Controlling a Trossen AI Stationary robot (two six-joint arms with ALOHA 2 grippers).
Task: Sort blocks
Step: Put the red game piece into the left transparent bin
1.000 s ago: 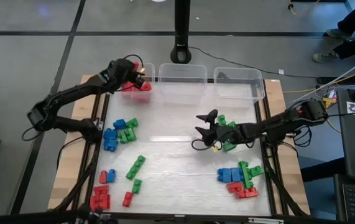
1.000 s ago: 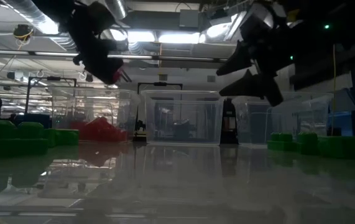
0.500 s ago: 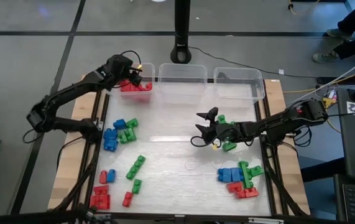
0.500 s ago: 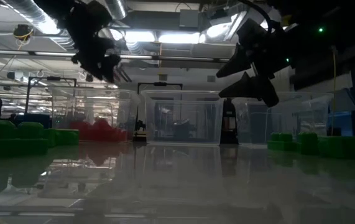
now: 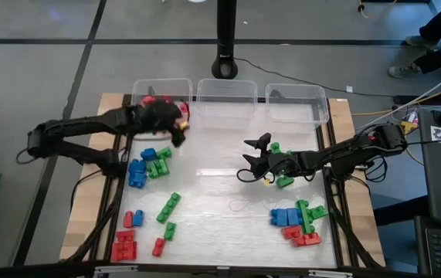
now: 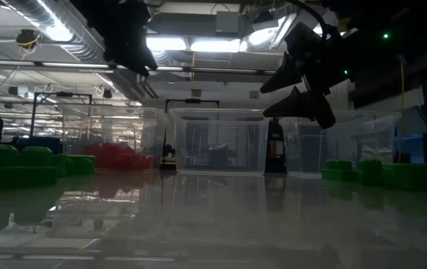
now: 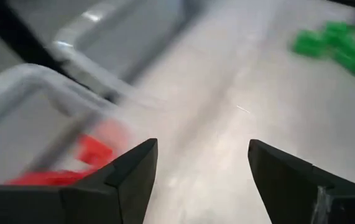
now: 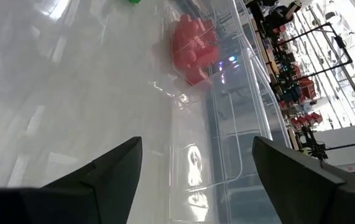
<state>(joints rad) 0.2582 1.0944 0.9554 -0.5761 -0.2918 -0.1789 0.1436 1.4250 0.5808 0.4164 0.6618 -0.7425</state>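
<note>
Your left tool (image 5: 175,130) hangs with its fingers parted and nothing between them, just off the front corner of the bin (image 5: 161,86) that holds the red blocks (image 5: 161,102). That corner is your first worry: the clear wall is right beside the tool, and a careless sweep would clip it and shove the bin, or tip reds back out. Just past the tool on the tabletop (image 5: 220,193) sits a mixed blue and green cluster (image 5: 148,164). The blocks there touch one another, so open fingers dropped on the pile could pinch two colours at once, or nudge neighbours apart and skid one off on the glossy surface.

Your right tool (image 5: 252,158) is also wide open and empty, held above the tabletop with green blocks (image 5: 282,164) right behind its fingers. Pull back or turn carelessly and the arm may brush them away. The two empty bins (image 5: 224,91) lie well ahead of it, and another mixed heap (image 5: 299,222) sits off to its side, with reds, blues and greens packed together. Same risk there: a grab that lifts a stuck pair would put the wrong colour in a bin.
</note>
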